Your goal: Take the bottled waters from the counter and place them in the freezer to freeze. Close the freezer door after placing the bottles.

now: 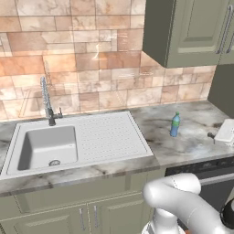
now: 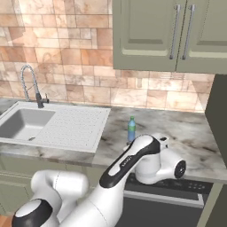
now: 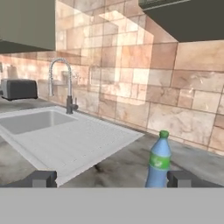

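Blue bottle upright on the stone surface, right of the sink.

The translucent blue bottle (image 3: 159, 161) with a green cap and green label stands alone on the marbled surface (image 1: 183, 146), just past the drainboard's right edge. The white sink (image 1: 48, 146) basin holds nothing loose. The hand view adds a toaster (image 3: 18, 89) far left. The pincer (image 3: 111, 178) is spread wide, gripping nothing, the bottle near its right fingertip.

1. You are looking at a home kitchen: a marbled stone worktop (image 1: 183, 141) holds a white inset sink (image 1: 45, 148) with a spring-neck tap (image 1: 47, 101).
2. Tan stone tiles (image 1: 82, 59) back it, under olive wall cabinets (image 2: 168, 35).
3. A toaster (image 3: 18, 89) sits beyond the sink.
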